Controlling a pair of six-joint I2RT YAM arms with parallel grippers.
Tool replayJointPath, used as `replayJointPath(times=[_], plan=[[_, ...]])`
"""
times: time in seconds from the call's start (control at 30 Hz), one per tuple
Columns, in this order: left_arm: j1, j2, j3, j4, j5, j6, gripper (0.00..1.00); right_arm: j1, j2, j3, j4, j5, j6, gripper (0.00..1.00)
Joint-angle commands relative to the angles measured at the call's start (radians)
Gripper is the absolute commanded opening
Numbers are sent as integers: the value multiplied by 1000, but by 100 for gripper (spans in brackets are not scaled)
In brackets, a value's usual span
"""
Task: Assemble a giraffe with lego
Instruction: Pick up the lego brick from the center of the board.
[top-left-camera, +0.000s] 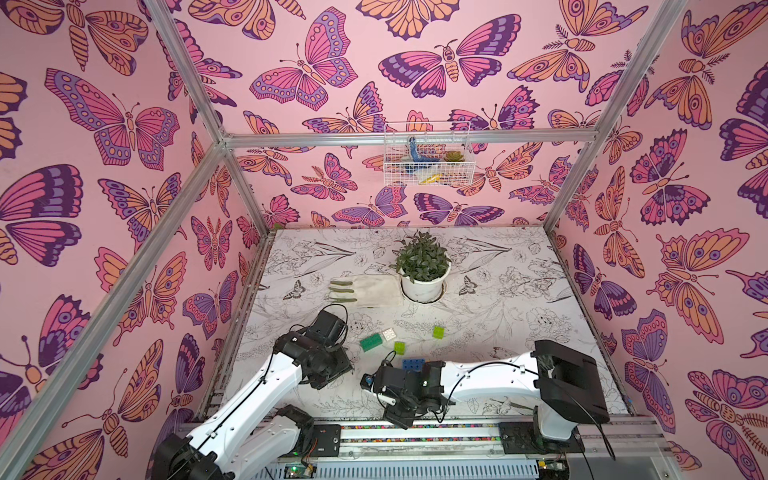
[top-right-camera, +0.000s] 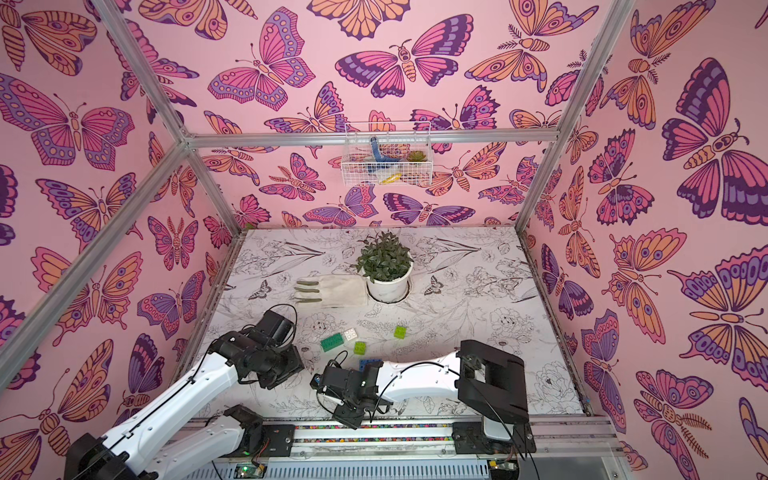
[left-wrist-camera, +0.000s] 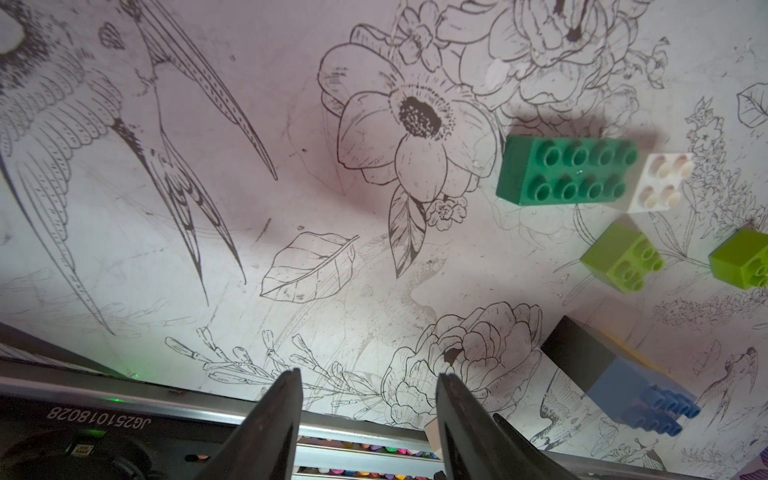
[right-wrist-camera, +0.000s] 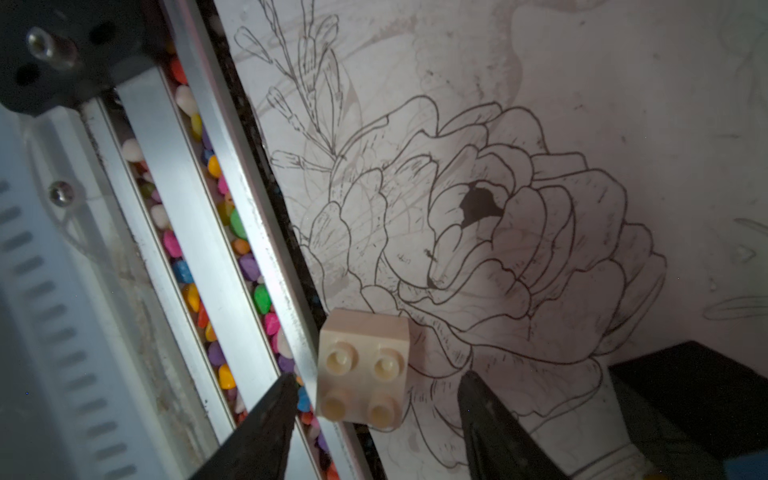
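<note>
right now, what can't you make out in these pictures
Blue brick stack: top views, mostly behind the right arm; left wrist view, blurred.
One lime brick: cut off by left wrist view's edge.
Right gripper: fingertips hidden under its own wrist in top views.
Wire basket contents: too small, top views.

Both arms bent forward; left hand (left-wrist-camera: 369, 373) jaws apart, right hand (right-wrist-camera: 377, 376) jaws apart.

Glossy plastic lego (left-wrist-camera: 567, 170); matt, scuffed table (left-wrist-camera: 291, 124)
</note>
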Motion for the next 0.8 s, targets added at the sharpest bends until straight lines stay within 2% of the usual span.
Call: replayJointPath(times=[0.0, 0.17, 0.5, 0.67, 0.77], plan=[[13, -4, 13, -26, 6, 26, 57, -1, 22, 28, -24, -18, -13, 65], [24, -2, 18, -26, 8, 33, 57, -1, 38, 37, -30, -22, -20, 63], [38, 7, 20, -28, 10, 51, 57, -2, 41, 45, -37, -18, -21, 34], [39, 16, 25, -28, 11, 57, 57, -2, 26, 50, -44, -10, -22, 30], [41, 21, 26, -28, 13, 59, 57, -2, 18, 48, -44, -4, -22, 23]])
